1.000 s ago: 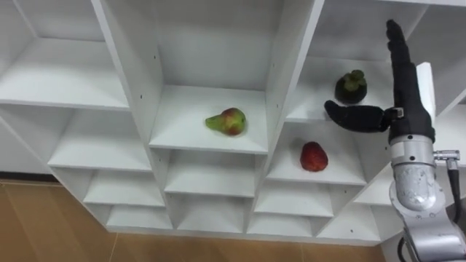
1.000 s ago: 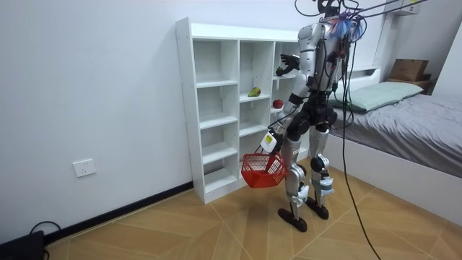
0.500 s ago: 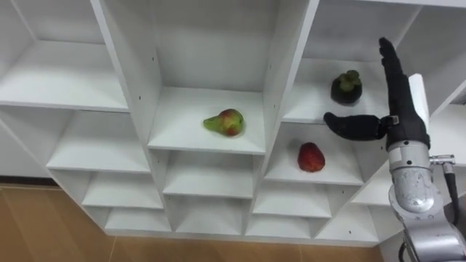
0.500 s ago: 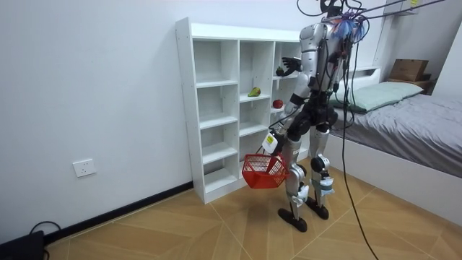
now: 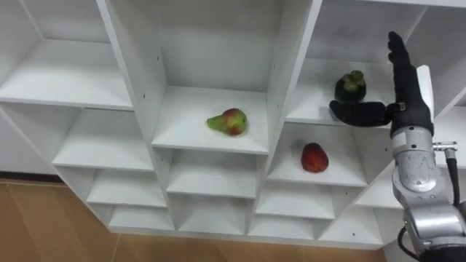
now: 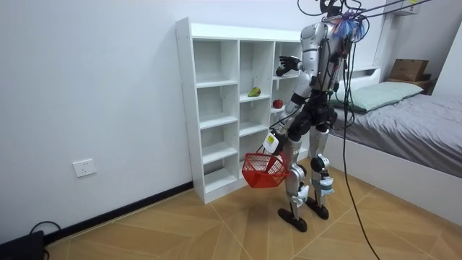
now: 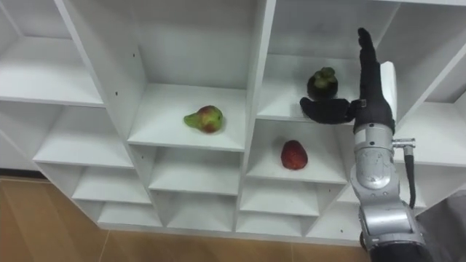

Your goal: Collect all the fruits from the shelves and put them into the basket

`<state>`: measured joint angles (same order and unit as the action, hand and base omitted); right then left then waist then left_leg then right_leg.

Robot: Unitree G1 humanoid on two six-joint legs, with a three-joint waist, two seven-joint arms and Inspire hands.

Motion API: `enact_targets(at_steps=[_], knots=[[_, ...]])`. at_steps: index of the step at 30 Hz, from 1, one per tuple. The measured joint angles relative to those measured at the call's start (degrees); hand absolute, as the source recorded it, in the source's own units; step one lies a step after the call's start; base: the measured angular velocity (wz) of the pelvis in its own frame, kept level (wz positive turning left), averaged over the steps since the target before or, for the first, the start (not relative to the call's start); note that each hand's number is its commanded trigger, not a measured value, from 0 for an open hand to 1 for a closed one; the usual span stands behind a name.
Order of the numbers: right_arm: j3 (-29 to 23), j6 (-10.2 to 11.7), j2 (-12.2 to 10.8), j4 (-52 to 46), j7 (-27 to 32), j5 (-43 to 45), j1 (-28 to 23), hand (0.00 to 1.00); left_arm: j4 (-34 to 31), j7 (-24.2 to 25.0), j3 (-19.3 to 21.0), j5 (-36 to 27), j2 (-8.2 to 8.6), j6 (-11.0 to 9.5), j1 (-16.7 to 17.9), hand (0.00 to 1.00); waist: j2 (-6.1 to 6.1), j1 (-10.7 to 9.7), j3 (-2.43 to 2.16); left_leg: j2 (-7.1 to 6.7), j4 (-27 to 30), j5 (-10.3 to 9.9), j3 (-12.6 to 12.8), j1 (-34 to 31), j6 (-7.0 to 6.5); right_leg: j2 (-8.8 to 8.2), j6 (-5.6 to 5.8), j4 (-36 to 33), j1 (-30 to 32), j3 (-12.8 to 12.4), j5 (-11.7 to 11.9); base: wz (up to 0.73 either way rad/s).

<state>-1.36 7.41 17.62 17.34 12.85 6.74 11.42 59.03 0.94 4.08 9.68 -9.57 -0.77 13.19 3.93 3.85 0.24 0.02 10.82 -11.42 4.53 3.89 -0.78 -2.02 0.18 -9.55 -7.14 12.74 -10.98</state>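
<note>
A white closet [image 5: 182, 131] of open cubbies holds three fruits. A green-red pear [image 5: 227, 121] lies in the middle cubby. A dark mangosteen [image 5: 350, 86] sits in the upper right cubby, and a red fruit [image 5: 314, 157] lies in the cubby below it. My right hand [image 5: 403, 94] is open at the mangosteen's right, fingers pointing up and thumb stretched left just beneath the fruit, not touching it. In the room view my left hand [image 6: 275, 141] hangs low beside me, with a red basket [image 6: 263, 170] hanging from it.
I stand facing the closet's [image 6: 216, 108] right column on a wooden floor. A bed [image 6: 404, 108] stands behind me at the room view's right. Lower and left cubbies [image 5: 80, 80] hold nothing.
The eye view swayed slightly. My right hand stays open beside the mangosteen, moved only a touch. The fruits and the basket have not moved.
</note>
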Motion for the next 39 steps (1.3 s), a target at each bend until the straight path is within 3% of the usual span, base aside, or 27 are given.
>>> enact_targets(at_steps=[7,17,25,30,39], knots=[[0.0,-0.2,1.4,5.9,-2.2,-1.1,3.8,0.00,0.0,0.5,1.1,0.1,-0.05,0.0,-0.2,1.00,0.07,0.9,0.04,0.04,0.2,0.0,0.0,-0.2,0.01,0.01,0.00,0.0,0.0,0.0,0.0,0.00],[0.1,-3.5,1.5,10.8,-4.3,-3.2,7.5,0.00,-0.1,0.7,1.5,0.0,-0.22,2.1,-0.6,1.00,0.26,1.1,0.00,0.04,0.5,0.0,0.0,-0.5,0.00,0.01,-0.01,-0.1,0.0,0.0,0.0,0.00],[0.1,-3.9,2.5,12.0,-5.0,-4.1,7.6,0.00,-0.7,-0.1,1.5,0.0,-0.26,2.2,-0.6,1.00,0.79,1.1,0.00,0.03,0.6,0.0,-0.2,-0.5,0.00,0.00,-0.02,-0.1,-0.1,0.1,0.0,0.00],[0.1,-5.9,2.9,13.7,-6.1,-4.1,7.7,0.00,-0.7,-0.3,1.4,0.1,-0.50,3.5,-0.3,1.00,1.33,0.9,0.01,-0.01,0.8,0.0,-0.5,-0.9,0.00,0.00,-0.02,-0.1,-0.1,0.4,0.0,0.02],[0.1,-6.3,3.0,13.7,-7.6,-4.2,7.8,0.00,-0.7,-0.3,1.2,0.0,-0.54,4.6,-0.4,1.00,1.14,0.7,0.05,-0.08,1.4,0.0,-1.3,-1.4,0.00,-0.03,-0.05,-0.1,-0.2,1.2,0.0,0.05]])
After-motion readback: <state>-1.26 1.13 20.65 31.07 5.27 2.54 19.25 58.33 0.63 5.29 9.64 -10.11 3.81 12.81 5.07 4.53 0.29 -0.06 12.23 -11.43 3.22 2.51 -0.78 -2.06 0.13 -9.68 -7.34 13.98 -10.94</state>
